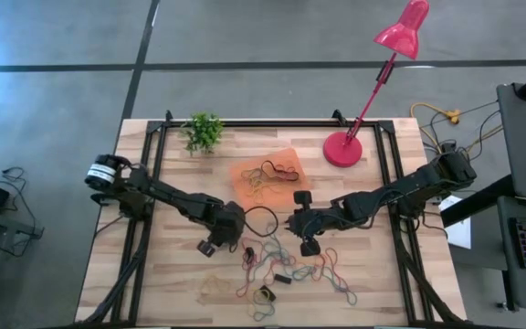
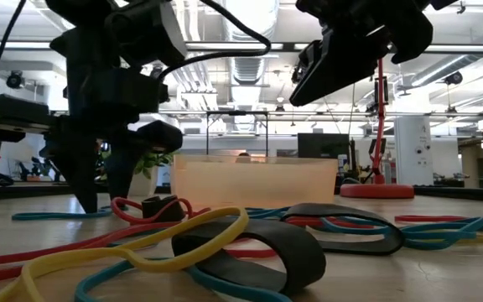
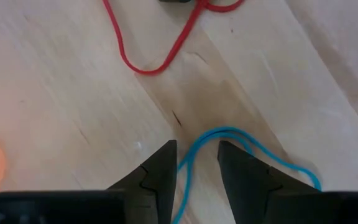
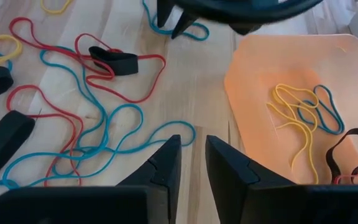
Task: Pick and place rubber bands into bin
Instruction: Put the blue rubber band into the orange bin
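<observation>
My left gripper [image 3: 194, 165] is down at the table among the loose rubber bands [image 1: 286, 270], jaws parted a little and straddling a blue band [image 3: 229, 140] that runs between the fingertips; nothing is clamped. I judge this the pick step, just short of closing. The bin [image 1: 268, 174] sits farther back on the table, just behind the pile, with several bands already in it: yellow, blue and a black one show in my right wrist view. My right gripper [image 4: 191, 158] hangs above the table just beside the bin's near edge, jaws narrowly apart, empty. The next move calls for closing the left jaws squarely on the blue strand, then lifting slowly, since the bands tangle with red ones nearby and a neighbour could drag along. Hard to make out: whether the fingertips actually touch the wood, and how the blue band continues beneath the fingers. In the low view the bin's contents are hidden behind its wall.
</observation>
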You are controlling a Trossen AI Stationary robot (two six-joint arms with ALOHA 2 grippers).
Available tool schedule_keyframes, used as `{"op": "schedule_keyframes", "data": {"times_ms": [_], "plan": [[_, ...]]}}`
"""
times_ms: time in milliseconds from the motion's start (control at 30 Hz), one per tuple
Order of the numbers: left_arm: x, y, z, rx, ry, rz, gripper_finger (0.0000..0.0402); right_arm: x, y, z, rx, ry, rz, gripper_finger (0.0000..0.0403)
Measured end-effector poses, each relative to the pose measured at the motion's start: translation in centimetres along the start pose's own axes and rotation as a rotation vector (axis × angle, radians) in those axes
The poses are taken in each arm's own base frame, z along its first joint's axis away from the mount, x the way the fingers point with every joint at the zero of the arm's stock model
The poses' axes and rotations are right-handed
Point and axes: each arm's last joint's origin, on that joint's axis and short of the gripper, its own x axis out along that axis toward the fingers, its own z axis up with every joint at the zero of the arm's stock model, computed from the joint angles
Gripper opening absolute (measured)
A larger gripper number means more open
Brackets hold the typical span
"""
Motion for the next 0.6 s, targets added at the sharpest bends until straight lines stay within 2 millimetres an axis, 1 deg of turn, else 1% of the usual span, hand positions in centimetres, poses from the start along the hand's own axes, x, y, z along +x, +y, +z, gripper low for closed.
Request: {"op": "schedule_keyframes", "data": {"times_ms": [100, 233, 333, 500, 600], "plan": [[0.7, 0.2, 0.3, -0.004, 0.035, -0.017, 0.0105, 0.0, 0.0, -0.1, 0.0, 0.0, 0.0, 0.0062], [0.6, 0.4, 0.8, -0.007, 0.053, -0.027, 0.01, 0.1, 0.0, -0.2, -0.001, 0.003, 0.0, 0.0059], [0.2, 0.4, 1.1, -0.008, 0.061, -0.033, 0.0077, 0.1, 0.0, -0.2, -0.006, 0.003, 0.0, 0.0061], [0.1, 0.4, 1.1, -0.011, 0.07, -0.044, 0.0014, 0.1, 0.0, -0.2, -0.007, 0.002, 0.0, 0.0063], [0.2, 0.4, 1.0, -0.026, 0.071, -0.048, 0.0005, 0.1, 0.0, -0.4, 0.01, 0.006, 0.0, 0.006]]}}
